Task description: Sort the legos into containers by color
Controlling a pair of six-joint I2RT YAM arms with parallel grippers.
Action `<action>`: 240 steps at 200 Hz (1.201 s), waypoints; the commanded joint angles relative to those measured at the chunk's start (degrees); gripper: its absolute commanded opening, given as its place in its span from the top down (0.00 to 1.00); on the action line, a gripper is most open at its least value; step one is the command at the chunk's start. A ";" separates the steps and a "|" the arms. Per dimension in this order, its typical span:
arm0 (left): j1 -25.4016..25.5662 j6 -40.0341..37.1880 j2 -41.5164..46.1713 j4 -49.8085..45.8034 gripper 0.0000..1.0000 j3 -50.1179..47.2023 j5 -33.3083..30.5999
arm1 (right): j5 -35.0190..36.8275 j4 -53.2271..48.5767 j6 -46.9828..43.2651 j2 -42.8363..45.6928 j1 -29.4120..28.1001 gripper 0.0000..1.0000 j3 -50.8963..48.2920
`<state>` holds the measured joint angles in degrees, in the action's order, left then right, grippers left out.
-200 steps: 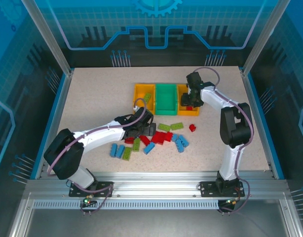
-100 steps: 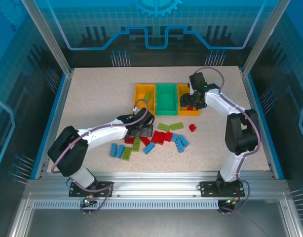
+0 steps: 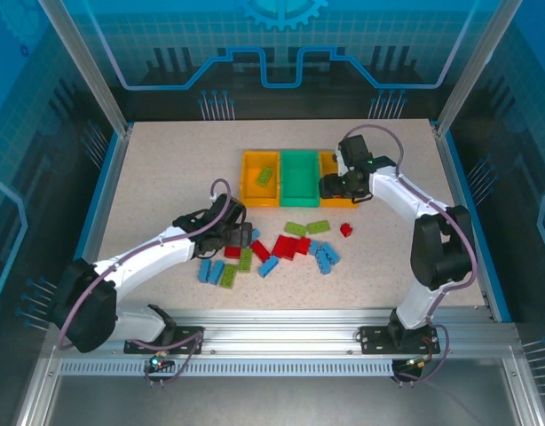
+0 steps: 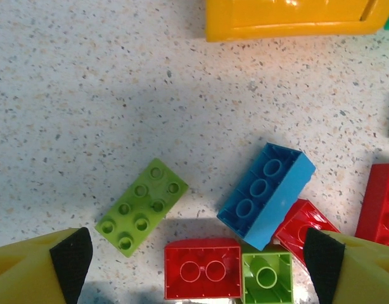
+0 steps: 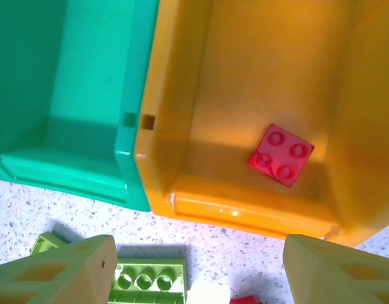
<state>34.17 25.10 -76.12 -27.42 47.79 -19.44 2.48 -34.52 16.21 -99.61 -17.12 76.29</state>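
Note:
The legos (image 3: 290,244) lie scattered on the table in red, blue and lime green. My left gripper (image 4: 197,259) hangs open over the heap's left end (image 3: 240,238). Between its black pads (image 4: 71,259) lie an upturned red brick (image 4: 202,268) and a small green one (image 4: 266,277), with a lime brick (image 4: 140,206) and a blue brick (image 4: 266,194) just beyond. My right gripper (image 5: 201,272) is open and empty over the near wall of the orange container (image 5: 245,209), where a red brick (image 5: 280,154) rests. The yellow container (image 3: 246,177) holds a green brick (image 3: 264,176).
The green container (image 3: 299,176) stands between the two others, its inside bare (image 5: 68,95). A lime brick (image 5: 150,278) lies on the table under my right gripper. One red brick (image 3: 345,229) sits apart at the right. Blue bricks (image 3: 210,271) lie near the front.
My left gripper has shifted a little to the left, over the heap. My right gripper has opened wider and risen a little over the orange container.

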 commanded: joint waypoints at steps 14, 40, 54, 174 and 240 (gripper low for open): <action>-0.39 -1.16 -3.88 2.03 0.13 0.66 7.50 | -0.63 -0.38 -0.39 2.85 -1.12 0.29 -1.58; -0.42 -3.61 -8.45 4.30 0.17 3.22 11.06 | -0.22 -0.80 -0.39 3.20 -1.20 0.29 -1.76; -0.38 -5.82 -11.33 3.64 0.22 5.08 11.52 | 0.00 -0.89 -0.55 3.45 -1.14 0.29 -1.93; -0.55 -8.67 -20.52 3.24 0.31 10.18 11.22 | 1.19 -1.56 -0.92 3.81 -0.80 0.28 -2.10; -2.16 -7.23 -24.43 3.27 0.65 13.12 12.94 | 1.80 -1.77 -1.08 5.26 0.01 0.27 -2.77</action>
<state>33.08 17.47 -99.55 -24.05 59.33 -8.05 3.44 -35.07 15.99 -96.73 -17.69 74.39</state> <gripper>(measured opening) 0.404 0.726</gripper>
